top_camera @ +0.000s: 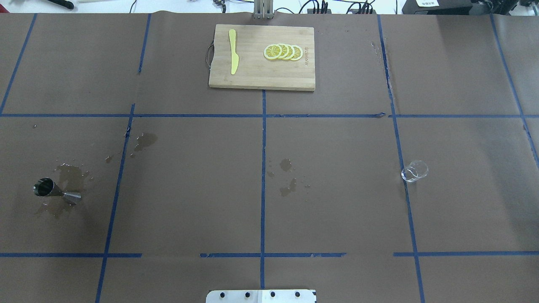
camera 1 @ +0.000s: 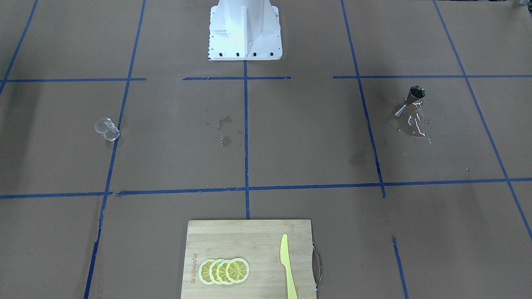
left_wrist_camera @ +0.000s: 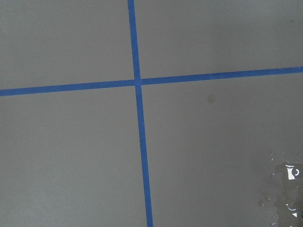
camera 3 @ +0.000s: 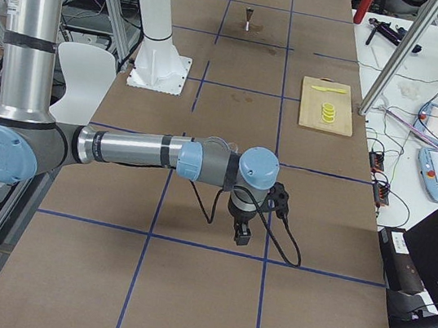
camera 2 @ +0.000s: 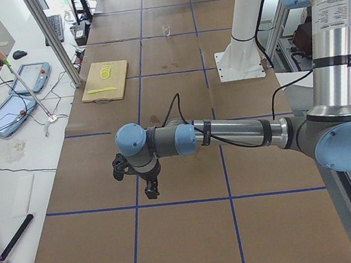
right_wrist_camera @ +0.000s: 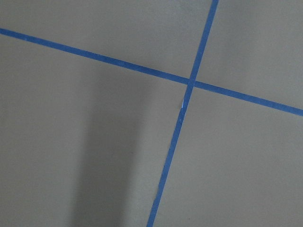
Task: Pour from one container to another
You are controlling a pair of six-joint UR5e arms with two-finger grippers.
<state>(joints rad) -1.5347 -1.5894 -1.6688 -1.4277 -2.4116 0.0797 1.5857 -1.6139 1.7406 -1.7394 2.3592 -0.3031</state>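
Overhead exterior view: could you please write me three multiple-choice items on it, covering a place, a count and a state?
1. Where does the jigger stand? A top centre; B left half; C right edge.
2. How many lemon slices lie on the cutting board? A two; B six; C four.
3. The paper around the jigger is: A wet; B dry; C torn off.
Answers: 1 B, it stands left of the middle tape line. 2 C, four overlapping rings show. 3 A, a dark puddle spreads beside it.

Brown paper-covered table (top_camera: 337, 189) gridded with blue tape (top_camera: 263, 168), white desk (camera 2: 14, 193) alongside
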